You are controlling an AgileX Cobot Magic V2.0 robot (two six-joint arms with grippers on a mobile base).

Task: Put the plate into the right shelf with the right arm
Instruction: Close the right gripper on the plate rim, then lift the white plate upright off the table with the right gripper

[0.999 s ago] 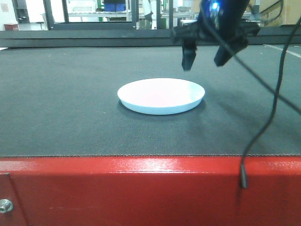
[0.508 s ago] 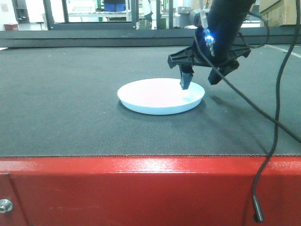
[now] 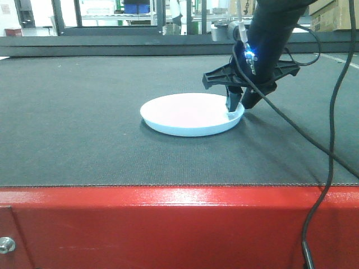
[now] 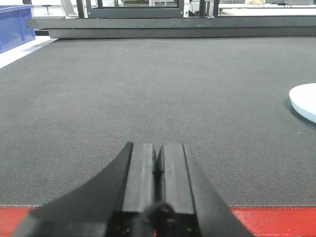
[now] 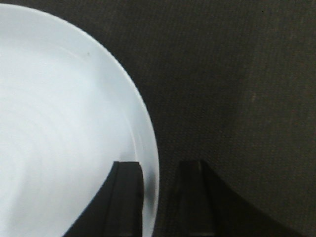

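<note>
The plate (image 3: pixel 190 114) lies flat on the dark mat of the table (image 3: pixel 84 123). The right pincer (image 3: pixel 238 106) stands at the plate's right rim with its jaws spread, straddling the rim. In the right wrist view one finger (image 5: pixel 127 197) stands over the plate's inside and the other (image 5: pixel 193 197) just outside the rim, over the mat. Neither finger visibly presses the rim. Well to the left of the plate (image 4: pixel 306 98), the left pincer (image 4: pixel 158 158) is pressed together, holding nothing.
</note>
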